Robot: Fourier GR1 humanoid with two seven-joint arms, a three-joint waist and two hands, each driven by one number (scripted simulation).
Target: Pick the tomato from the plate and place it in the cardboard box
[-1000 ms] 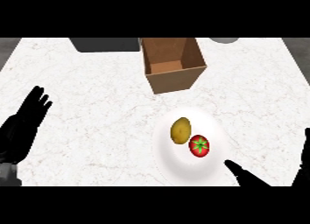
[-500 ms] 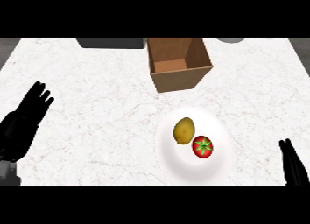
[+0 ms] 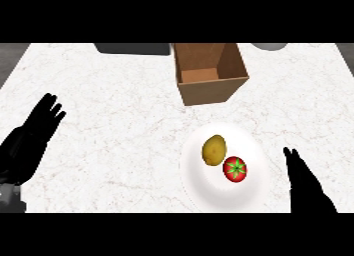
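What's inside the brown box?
Nothing shows inside the cardboard box: only its bare brown floor and walls. The near wall hides a strip of the floor. The tomato sits on the plate.

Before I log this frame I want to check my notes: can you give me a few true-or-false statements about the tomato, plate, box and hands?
1. The tomato lies on the white plate. True.
2. The cardboard box already holds the tomato. False: the box shows nothing inside.
3. A yellowish potato sits beside the tomato on the plate. True.
4. The right hand is curled round the tomato. False: it is open, right of the plate, not touching it.
5. The left hand is open at the view's left. True.
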